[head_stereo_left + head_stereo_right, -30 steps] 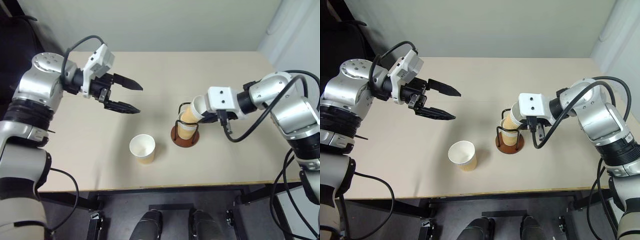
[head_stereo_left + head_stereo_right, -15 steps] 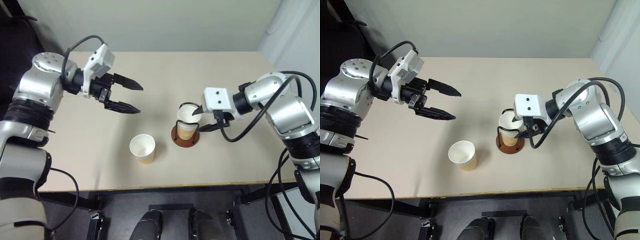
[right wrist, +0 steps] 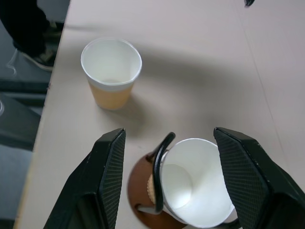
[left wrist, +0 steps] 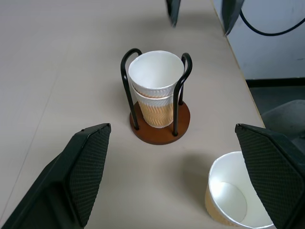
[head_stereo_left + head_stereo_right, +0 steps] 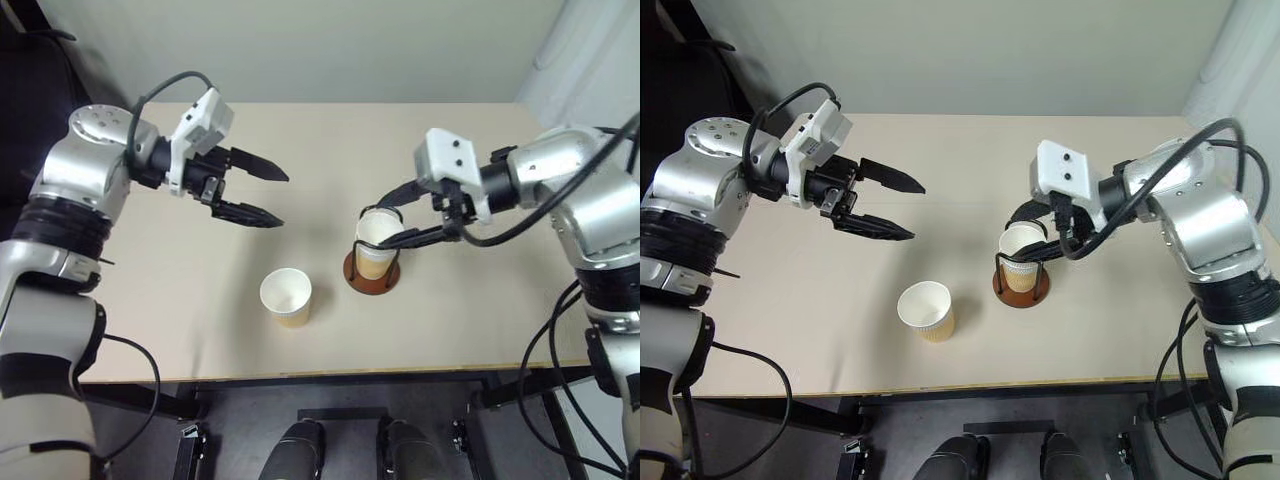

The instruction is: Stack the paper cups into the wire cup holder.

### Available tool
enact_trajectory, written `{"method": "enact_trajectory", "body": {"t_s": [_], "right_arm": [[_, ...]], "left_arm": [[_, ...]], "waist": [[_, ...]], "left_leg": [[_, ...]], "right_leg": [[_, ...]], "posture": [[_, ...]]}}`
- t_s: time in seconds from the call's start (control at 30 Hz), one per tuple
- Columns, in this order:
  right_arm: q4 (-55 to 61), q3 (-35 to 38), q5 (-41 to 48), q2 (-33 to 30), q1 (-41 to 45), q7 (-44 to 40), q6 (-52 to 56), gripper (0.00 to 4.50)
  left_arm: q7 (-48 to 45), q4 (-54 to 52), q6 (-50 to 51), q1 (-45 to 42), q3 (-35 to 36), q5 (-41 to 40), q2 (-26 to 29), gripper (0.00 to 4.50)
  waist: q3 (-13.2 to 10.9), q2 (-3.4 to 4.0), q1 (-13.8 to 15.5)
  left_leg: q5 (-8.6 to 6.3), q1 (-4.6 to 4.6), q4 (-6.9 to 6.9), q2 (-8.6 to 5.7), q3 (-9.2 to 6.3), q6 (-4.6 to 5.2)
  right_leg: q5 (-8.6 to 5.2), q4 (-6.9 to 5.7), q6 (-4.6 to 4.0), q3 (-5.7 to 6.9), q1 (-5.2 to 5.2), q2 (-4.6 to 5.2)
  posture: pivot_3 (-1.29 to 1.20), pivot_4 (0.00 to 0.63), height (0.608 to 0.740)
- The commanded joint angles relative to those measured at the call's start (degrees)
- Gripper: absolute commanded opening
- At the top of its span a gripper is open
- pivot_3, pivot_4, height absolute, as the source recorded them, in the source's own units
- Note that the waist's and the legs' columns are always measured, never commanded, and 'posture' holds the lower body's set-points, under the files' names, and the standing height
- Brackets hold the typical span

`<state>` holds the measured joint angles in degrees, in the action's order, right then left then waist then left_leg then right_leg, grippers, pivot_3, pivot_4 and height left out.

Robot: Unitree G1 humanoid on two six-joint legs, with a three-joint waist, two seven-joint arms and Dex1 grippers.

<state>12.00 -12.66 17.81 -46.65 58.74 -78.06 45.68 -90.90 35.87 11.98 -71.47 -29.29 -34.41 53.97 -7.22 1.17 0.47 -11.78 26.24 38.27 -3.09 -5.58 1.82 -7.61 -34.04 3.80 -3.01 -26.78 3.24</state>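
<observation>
The wire cup holder (image 5: 370, 277) stands right of the table's middle on its reddish-brown base, with two nested paper cups (image 4: 156, 76) upright between the black loops. A third paper cup (image 5: 286, 297) stands loose and upright to the holder's left, nearer the front edge. My right gripper (image 5: 378, 224) hovers just above the nested cups' rim (image 3: 193, 191), open, one finger (image 3: 107, 176) on each side, holding nothing. Over the table's left part, my left gripper (image 5: 283, 200) hangs open and empty, pointing toward the holder.
The tan table (image 5: 450, 330) carries nothing else. Its front edge (image 5: 330, 375) runs close in front of the loose cup, and the right edge (image 4: 233, 52) lies well past the holder. A pale wall closes the back.
My right gripper opened and let go of the tilted cup, which now sits upright in the cup in the holder. The gripper then rose and rolled. The left arm stayed put.
</observation>
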Motion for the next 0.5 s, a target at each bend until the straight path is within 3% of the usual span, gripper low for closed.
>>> {"method": "enact_trajectory", "body": {"t_s": [0.03,0.2,0.5], "right_arm": [[4.43,6.89,6.51,-3.76,0.51,-0.13,6.53,2.93],[6.33,9.14,10.53,-7.25,-0.04,0.48,9.18,2.93],[5.75,9.01,12.51,-10.23,0.21,1.75,9.31,2.93]], "left_arm": [[-1.6,-6.87,1.29,-1.44,1.18,-0.58,2.35,4.5],[-1.6,-15.93,2.46,0.57,-1.06,-3.03,4.89,4.5],[-1.6,-18.52,0.24,0.84,-3.99,1.84,4.39,4.5]], "waist": [[0.0,-0.01,-0.01],[0.01,-0.03,-0.14],[0.01,-0.03,-0.24]], "left_leg": [[0.0,0.06,0.0,-0.01,0.0,0.0],[-0.06,-0.01,-0.05,-0.01,0.01,-0.08],[-0.19,-0.16,-0.05,0.02,0.0,0.42]], "right_leg": [[0.0,0.04,0.0,0.0,-0.03,-0.01],[-0.06,0.02,-0.02,-0.03,-0.05,-0.02],[-0.08,-0.29,-0.04,-0.04,-0.03,-0.02]], "posture": [[0.0,0.15,0.74],[0.0,0.15,0.74],[0.0,0.15,0.74]]}}
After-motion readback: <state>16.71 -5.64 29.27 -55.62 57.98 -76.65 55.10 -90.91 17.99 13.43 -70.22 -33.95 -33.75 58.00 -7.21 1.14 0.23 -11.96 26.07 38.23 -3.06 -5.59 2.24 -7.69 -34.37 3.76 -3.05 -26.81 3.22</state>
